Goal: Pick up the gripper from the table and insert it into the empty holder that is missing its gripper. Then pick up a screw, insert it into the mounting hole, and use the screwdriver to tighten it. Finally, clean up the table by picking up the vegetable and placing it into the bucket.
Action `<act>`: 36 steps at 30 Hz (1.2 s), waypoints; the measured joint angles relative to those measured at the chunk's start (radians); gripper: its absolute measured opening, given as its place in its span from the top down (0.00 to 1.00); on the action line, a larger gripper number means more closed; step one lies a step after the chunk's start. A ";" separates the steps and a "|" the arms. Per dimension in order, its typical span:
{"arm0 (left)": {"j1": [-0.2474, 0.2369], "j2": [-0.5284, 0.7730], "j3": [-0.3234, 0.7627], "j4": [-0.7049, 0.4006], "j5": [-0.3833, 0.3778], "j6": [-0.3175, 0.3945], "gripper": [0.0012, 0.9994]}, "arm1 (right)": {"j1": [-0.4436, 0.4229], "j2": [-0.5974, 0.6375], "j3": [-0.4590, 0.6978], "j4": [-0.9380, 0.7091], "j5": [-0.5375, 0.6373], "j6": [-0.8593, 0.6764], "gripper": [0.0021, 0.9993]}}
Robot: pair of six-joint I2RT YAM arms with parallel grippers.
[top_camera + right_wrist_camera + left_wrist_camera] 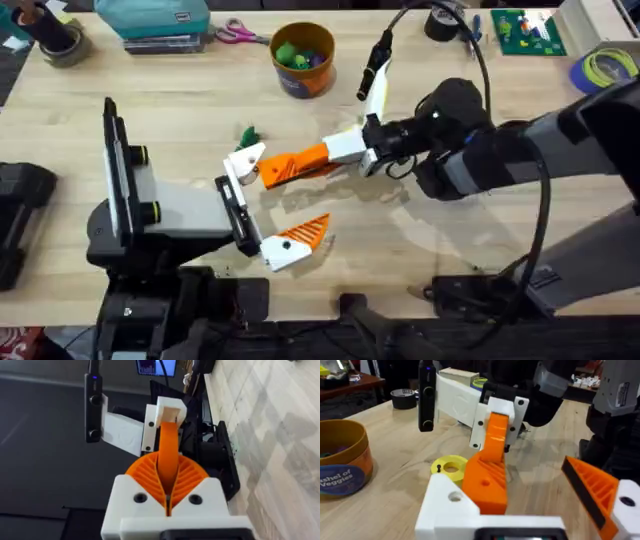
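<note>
My right gripper (320, 158) (496, 430) (167, 487) is shut on the loose orange gripper (285, 170) (487, 480) (168, 445). It presses the piece against the bare white holder (245, 162) (445, 502) (167, 410) of my left gripper (285, 195) (530, 490), which stands open; the other mount carries an orange finger (308, 233) (590, 485). I cannot tell whether the piece is seated. A small dark screw (438, 467) stands on a yellow ring (451, 466). The green vegetable (247, 133) lies just behind the holder. The bucket (302, 58) (342, 460) stands at the back. The screwdriver is out of view.
Along the back edge are scissors (235, 33), a teal case (150, 15), tape rolls (60, 40) (440, 22) (405, 397), a green board (525, 30) and a blue roll (605, 65). Bare wood lies in front of the right arm (400, 250).
</note>
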 joint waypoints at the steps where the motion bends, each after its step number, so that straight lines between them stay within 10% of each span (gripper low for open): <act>1: 0.000 0.000 0.000 0.000 0.000 0.000 0.01 | 0.000 0.000 0.000 0.000 0.000 0.000 0.99; 36: 0.008 0.000 0.000 0.002 -0.020 0.004 0.01 | 0.018 0.062 0.098 -0.002 -0.041 0.005 0.99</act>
